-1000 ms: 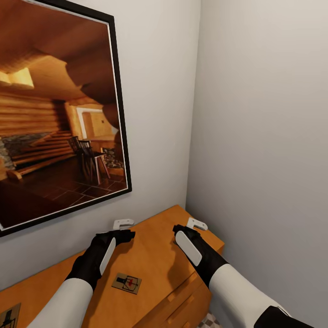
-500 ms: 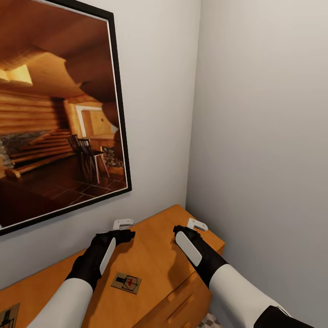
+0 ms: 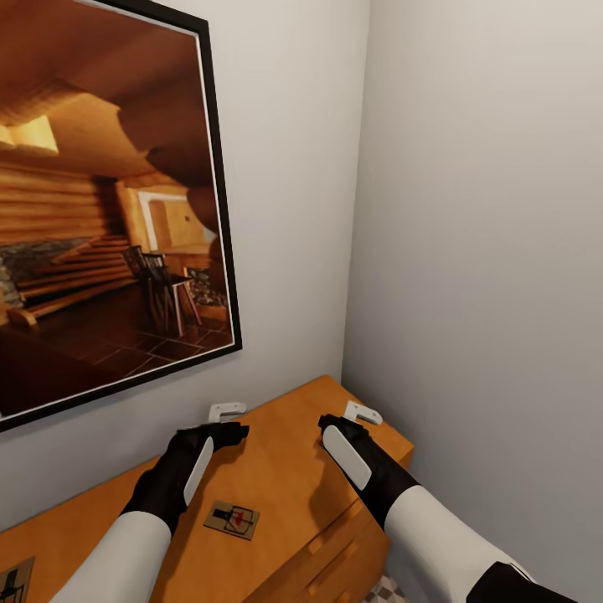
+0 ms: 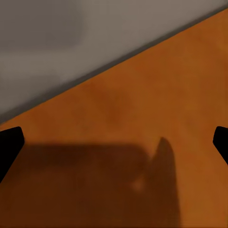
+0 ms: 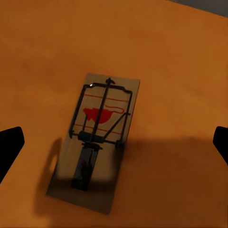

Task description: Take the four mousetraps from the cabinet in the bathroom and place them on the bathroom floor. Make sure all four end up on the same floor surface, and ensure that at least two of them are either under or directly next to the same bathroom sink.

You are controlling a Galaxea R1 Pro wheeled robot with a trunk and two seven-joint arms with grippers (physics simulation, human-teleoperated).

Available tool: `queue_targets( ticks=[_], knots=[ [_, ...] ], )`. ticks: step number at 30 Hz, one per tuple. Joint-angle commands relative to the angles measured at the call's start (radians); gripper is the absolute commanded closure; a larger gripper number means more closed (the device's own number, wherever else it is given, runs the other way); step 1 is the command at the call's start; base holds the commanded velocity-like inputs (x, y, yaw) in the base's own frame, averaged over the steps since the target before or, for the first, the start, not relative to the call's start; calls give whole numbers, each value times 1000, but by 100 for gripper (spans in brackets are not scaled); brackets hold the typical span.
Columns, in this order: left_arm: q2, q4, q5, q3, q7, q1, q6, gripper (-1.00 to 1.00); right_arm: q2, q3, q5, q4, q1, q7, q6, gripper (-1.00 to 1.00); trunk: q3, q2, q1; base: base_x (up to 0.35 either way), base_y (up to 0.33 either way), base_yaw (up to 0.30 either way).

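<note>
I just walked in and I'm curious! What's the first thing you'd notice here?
The huge framed picture of a log cabin room on the wall, above the orange cabinet. Then a mousetrap with a red mouse drawing, lying flat on the cabinet's top between the two black grippers, left and right.

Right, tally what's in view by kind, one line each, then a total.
Mousetraps: 3, one between the arms, one under the right gripper, one cut by the head view's lower left edge
Cabinet: 1
Framed picture: 1
Grippers: 2, left and right, both open and empty
Total: 7
</note>
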Motion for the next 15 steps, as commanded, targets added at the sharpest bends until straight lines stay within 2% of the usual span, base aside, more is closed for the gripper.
queue_targets(
  ticks=[1,5,15],
  knots=[
    [-1,-1,1,3,0,-1,5,-100,0,2,-2,-1,-1,-6,6,-100,-5,-9,4,0,0,0],
    [-1,-1,1,3,1,-1,5,-100,0,2,-2,-1,-1,-5,6,-100,-17,-37,20,0,0,0],
    [-1,-1,1,3,0,-1,5,-100,0,3,-3,-1,-1,-3,7,-100,-17,-37,20,0,0,0]
  ],
)
